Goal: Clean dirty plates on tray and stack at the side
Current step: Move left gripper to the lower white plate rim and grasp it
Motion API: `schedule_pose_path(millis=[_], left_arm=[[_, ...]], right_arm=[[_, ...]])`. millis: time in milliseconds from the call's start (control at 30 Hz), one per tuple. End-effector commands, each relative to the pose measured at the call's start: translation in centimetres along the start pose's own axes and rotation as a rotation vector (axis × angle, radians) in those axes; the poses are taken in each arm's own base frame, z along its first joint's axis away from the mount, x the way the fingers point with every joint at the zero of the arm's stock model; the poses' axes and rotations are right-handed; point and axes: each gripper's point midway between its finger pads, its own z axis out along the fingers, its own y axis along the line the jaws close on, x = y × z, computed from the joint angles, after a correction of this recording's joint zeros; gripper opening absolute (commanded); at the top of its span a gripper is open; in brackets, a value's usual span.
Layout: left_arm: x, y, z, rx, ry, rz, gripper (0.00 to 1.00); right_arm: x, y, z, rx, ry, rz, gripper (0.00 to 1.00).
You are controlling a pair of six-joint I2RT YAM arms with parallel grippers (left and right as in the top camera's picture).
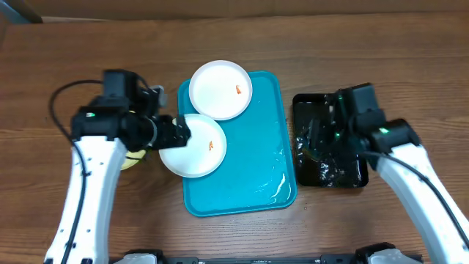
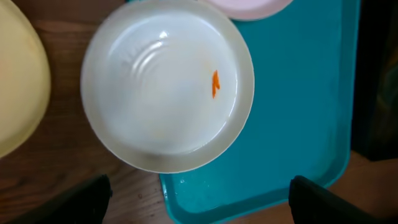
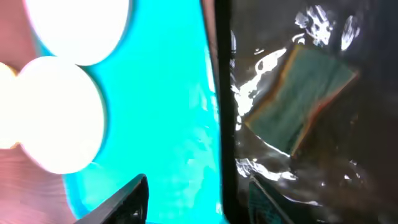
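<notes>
Two smeared white plates [image 1: 220,89] overhang the turquoise tray [image 1: 253,172] at its left and back rims — left gripper [image 2: 199,193] spread wide, empty, above the front plate [image 1: 201,152] — right gripper [image 3: 198,196] parted, empty, over a sponge [image 3: 298,99] in a black tray [image 1: 353,177]

black tray [image 1: 330,174]: right side, glossy | sponge [image 3: 301,99]: green-faced, lying in black tray | wooden table [image 1: 234,44]: brown

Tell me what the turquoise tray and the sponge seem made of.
The turquoise tray looks like glossy moulded plastic: bright reflections, rounded raised rim. The sponge looks like foam with a matte green scouring face; paler layer at its edge.
</notes>
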Motion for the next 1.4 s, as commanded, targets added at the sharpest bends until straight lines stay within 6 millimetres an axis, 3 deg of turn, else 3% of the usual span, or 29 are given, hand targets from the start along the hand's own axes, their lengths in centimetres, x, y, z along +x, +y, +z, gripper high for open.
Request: schedule_pose_path(millis=[0, 167, 267, 500, 567, 633, 700, 833, 1067, 1167, 1200, 1267, 1367], left_arm=[[1.7, 1.7, 3.0, -0.141, 0.07, -0.014, 0.87], [1.4, 7.8, 2.6, -0.507, -0.002, -0.277, 0.88], [0.5, 8.5, 3.3, -0.522, -0.031, -0.307, 0.83], [2.2, 10.0, 6.5, -0.569, 0.101, -0.277, 0.78], [2.3, 10.3, 7.3, -0.574, 0.123, -0.274, 0.67], [2.3, 10.3, 8.0, -0.57, 0.138, -0.276, 0.41], [2.3, 9.9, 8.4, -0.542, 0.143, -0.28, 0.23], [1.6, 8.2, 9.2, -0.425, 0.156, -0.196, 0.04], [2.0, 6.7, 9.1, -0.334, 0.203, -0.079, 0.04], [2.3, 7.3, 8.3, -0.371, 0.207, -0.089, 0.05], [2.3, 7.7, 7.9, -0.389, 0.201, -0.113, 0.11], [2.2, 8.1, 7.2, -0.398, 0.181, -0.153, 0.41], [1.6, 8.8, 6.3, -0.398, 0.133, -0.224, 0.75]], right_arm=[[-0.3, 0.4, -2.1, -0.009, -0.053, -0.018, 0.54], [0.7, 0.0, -2.2, 0.008, -0.017, -0.007, 0.54], [1.0, -0.1, -2.2, 0.013, -0.005, -0.003, 0.55], [1.2, -0.2, -2.2, 0.016, 0.003, -0.001, 0.55], [1.3, -0.3, -2.2, 0.018, 0.007, 0.0, 0.54], [1.4, -0.3, -2.2, 0.02, 0.01, 0.002, 0.55], [1.6, -0.4, -2.2, 0.022, 0.016, 0.003, 0.55], [1.6, -0.5, -2.2, 0.028, 0.016, 0.004, 0.55], [1.3, -1.1, -2.2, 0.065, -0.001, 0.004, 0.54], [1.3, -1.1, -2.2, 0.065, -0.001, 0.004, 0.55], [1.3, -1.1, -2.2, 0.065, -0.001, 0.004, 0.54], [1.3, -1.1, -2.2, 0.065, 0.0, 0.004, 0.55], [1.3, -1.1, -2.2, 0.065, 0.001, 0.004, 0.55]])
